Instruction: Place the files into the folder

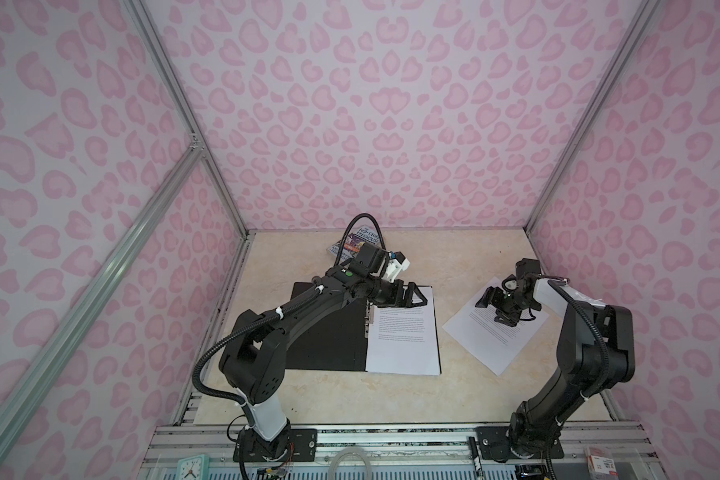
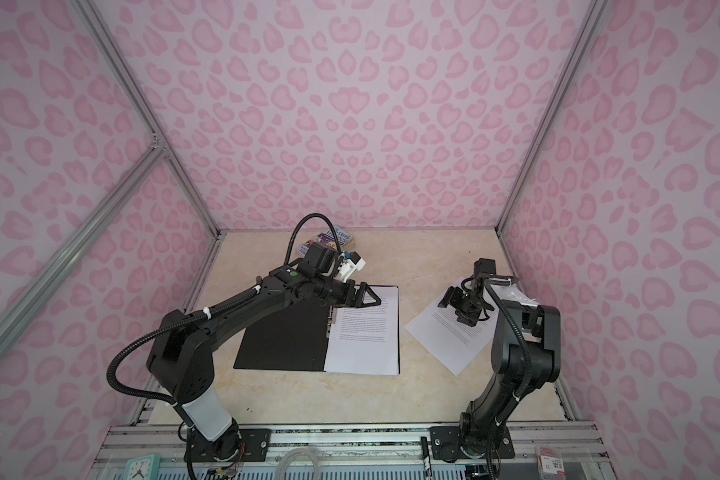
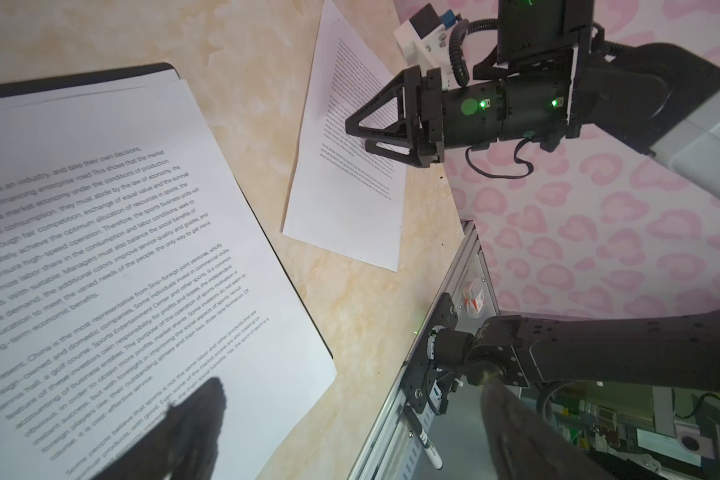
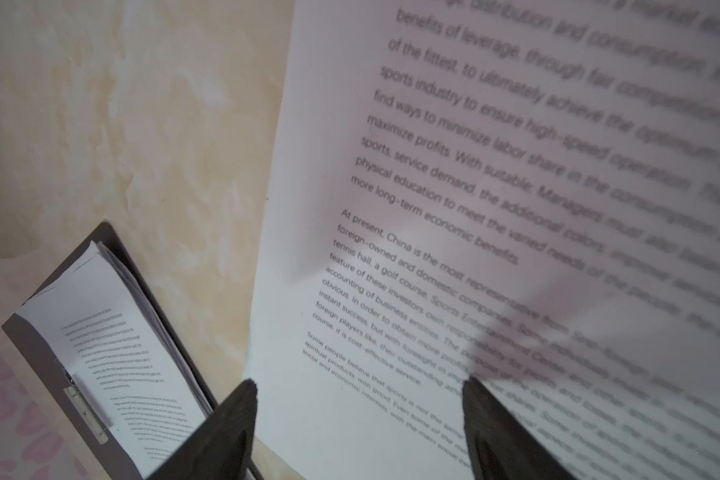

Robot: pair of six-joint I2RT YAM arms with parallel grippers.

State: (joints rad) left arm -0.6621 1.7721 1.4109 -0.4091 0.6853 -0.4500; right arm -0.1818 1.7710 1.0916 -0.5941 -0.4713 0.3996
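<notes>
The folder (image 1: pixel 329 332) lies open on the table, black inside, with a metal clip (image 4: pixel 86 409) along its spine. A stack of files (image 1: pixel 404 336) rests on its right half. One more file, a loose printed sheet (image 1: pixel 479 336), lies askew to the right of the folder. My left gripper (image 1: pixel 416 296) hovers open over the far edge of the stack, holding nothing. My right gripper (image 1: pixel 494 309) is open just above the loose sheet, near its far end. In the right wrist view the open right gripper (image 4: pixel 358 386) straddles the loose sheet (image 4: pixel 391 208) near its edge.
A colourful paperback book (image 1: pixel 358 243) lies at the back, behind the left wrist. A marker pen (image 3: pixel 425 436) sits on the front metal rail. Pink patterned walls close in the table on three sides. A small clock (image 1: pixel 192 467) stands below the rail.
</notes>
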